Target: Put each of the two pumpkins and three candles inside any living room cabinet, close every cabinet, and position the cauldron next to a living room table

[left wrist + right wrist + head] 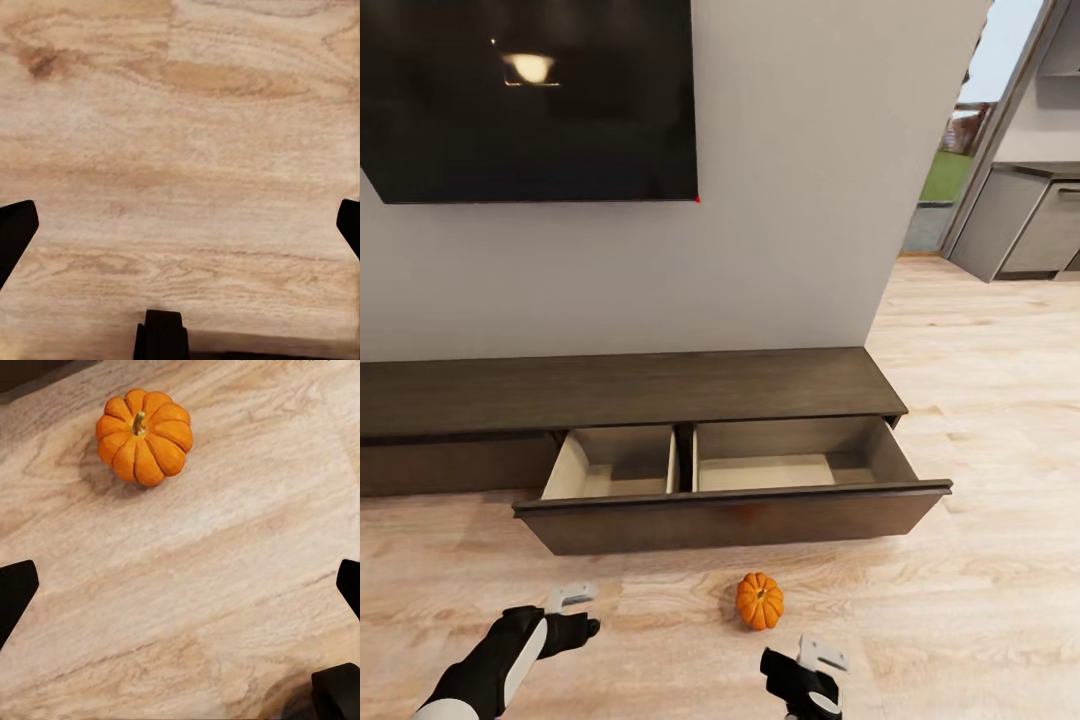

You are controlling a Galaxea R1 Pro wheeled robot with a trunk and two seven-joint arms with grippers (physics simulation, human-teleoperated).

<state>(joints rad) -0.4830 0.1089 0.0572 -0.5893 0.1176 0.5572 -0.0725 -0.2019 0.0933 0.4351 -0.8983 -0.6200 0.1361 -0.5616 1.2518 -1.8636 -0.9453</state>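
One orange ribbed pumpkin (pixel 760 600) with a short stem sits on the wood floor just in front of the cabinet (pixel 630 390). The cabinet is long, low and dark brown, and its wide drawer (pixel 730 515) is pulled out, showing two pale wooden compartments. My right gripper (pixel 797 662) hovers open over the floor a little nearer than the pumpkin and slightly right of it. In the right wrist view the pumpkin (pixel 144 435) lies beyond the spread fingers (pixel 15 592). My left gripper (pixel 582 612) is open above bare floor to the pumpkin's left, its fingers (pixel 15 232) wide apart.
A large black TV (pixel 530 100) hangs on the grey wall above the cabinet. Beyond the wall's end on the right are grey kitchen cupboards (pixel 1020 220) and a doorway. Wood floor (pixel 980 600) stretches to the right of the drawer.
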